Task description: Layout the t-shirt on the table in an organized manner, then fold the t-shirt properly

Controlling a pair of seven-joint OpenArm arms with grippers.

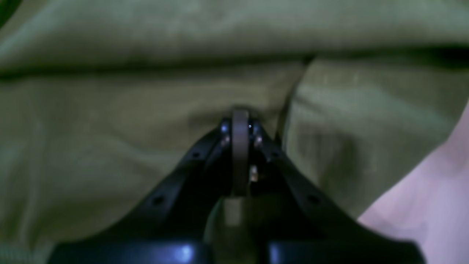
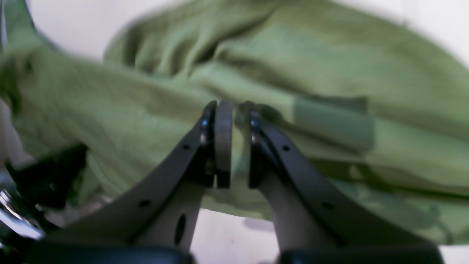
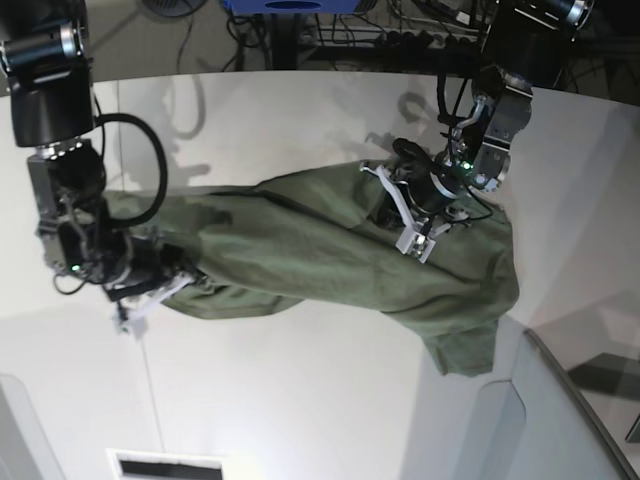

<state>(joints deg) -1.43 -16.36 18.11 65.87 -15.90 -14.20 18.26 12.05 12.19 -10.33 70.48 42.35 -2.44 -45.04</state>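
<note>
Left wrist view: the left claw (image 1: 240,121) is pressed together, its tips sunk into a crease of the t-shirt (image 1: 146,110), pinching the olive cloth. Cloth fills almost the whole view, with a dark fold line running across above the claw. A strip of the white bench (image 1: 432,205) shows past the shirt's lower right edge.

Right wrist view: the right claw (image 2: 234,121) stands nearly closed, and a sliver of green cloth shows in the narrow gap between its pads, so it is pinching the t-shirt (image 2: 311,73). The shirt lies bunched in ridges beyond the claw. Bare bench (image 2: 227,234) shows below the shirt's hem, and dark arm hardware (image 2: 33,190) sits at the shirt's left end.

Base view: the t-shirt (image 3: 300,250) lies stretched and rumpled across the middle of the bench (image 3: 300,390), each end held by a claw. The right claw (image 3: 150,285) grips the shirt's left end; the left claw (image 3: 415,215) bites the upper right part. A grey angled panel (image 3: 560,420) stands just below the shirt's right end. Cables (image 3: 400,30) crowd the floor beyond the bench's far edge.
</note>
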